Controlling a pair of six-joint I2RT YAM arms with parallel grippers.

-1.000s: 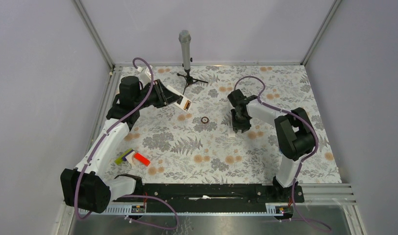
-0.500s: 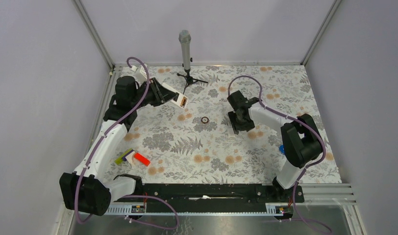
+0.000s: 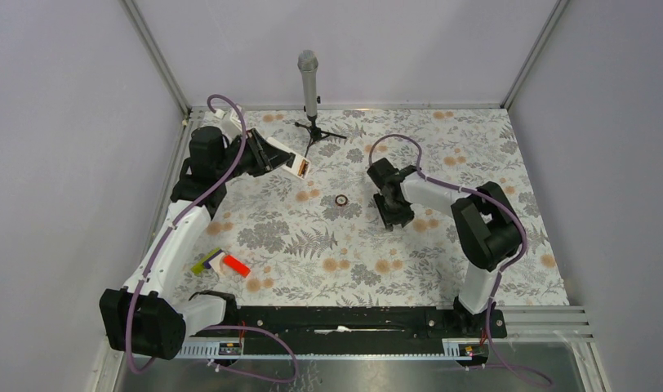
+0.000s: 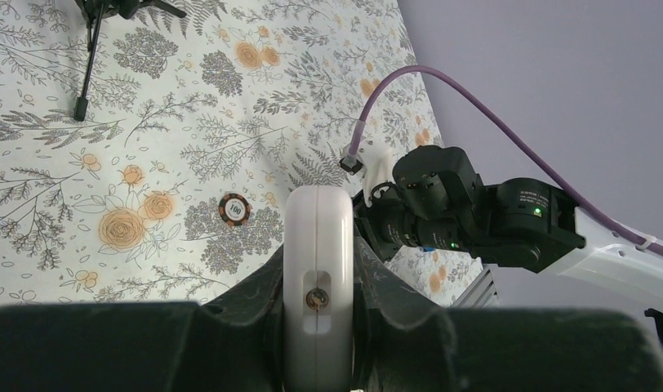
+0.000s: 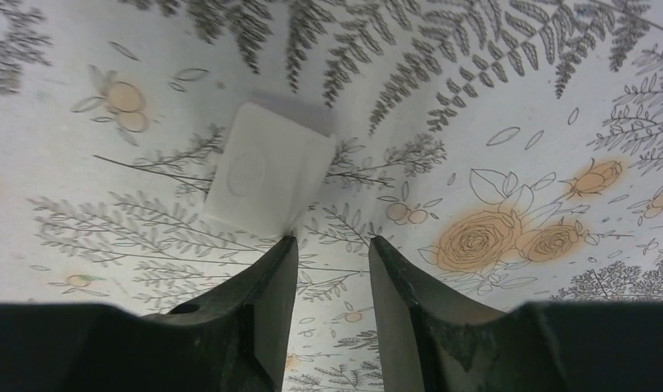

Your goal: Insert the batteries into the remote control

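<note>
My left gripper [image 4: 318, 245] is shut on the remote control [image 4: 317, 269]. It shows edge-on and white in the left wrist view, with a small coppery round spot in a slot on its edge. From above, the remote control [image 3: 300, 168] is held off the table at the back left by the left gripper [image 3: 283, 160]. My right gripper [image 5: 332, 241] is open and low over the cloth with nothing between its fingers. A small flat white piece [image 5: 267, 171] lies just beyond its left fingertip. In the top view the right gripper [image 3: 391, 214] sits right of centre. No loose batteries show.
A dark poker chip [image 3: 341, 200] lies between the two grippers, also seen as the chip [image 4: 234, 210]. A microphone on a tripod [image 3: 309, 82] stands at the back. A red-and-white block with a yellow-green piece [image 3: 222, 263] lies at the near left. The right arm [image 4: 475, 216] shows beyond the remote.
The right gripper has stayed in about the same place, and its jaws widened and then narrowed a little. The left gripper has drawn the remote slightly back and to the left.
</note>
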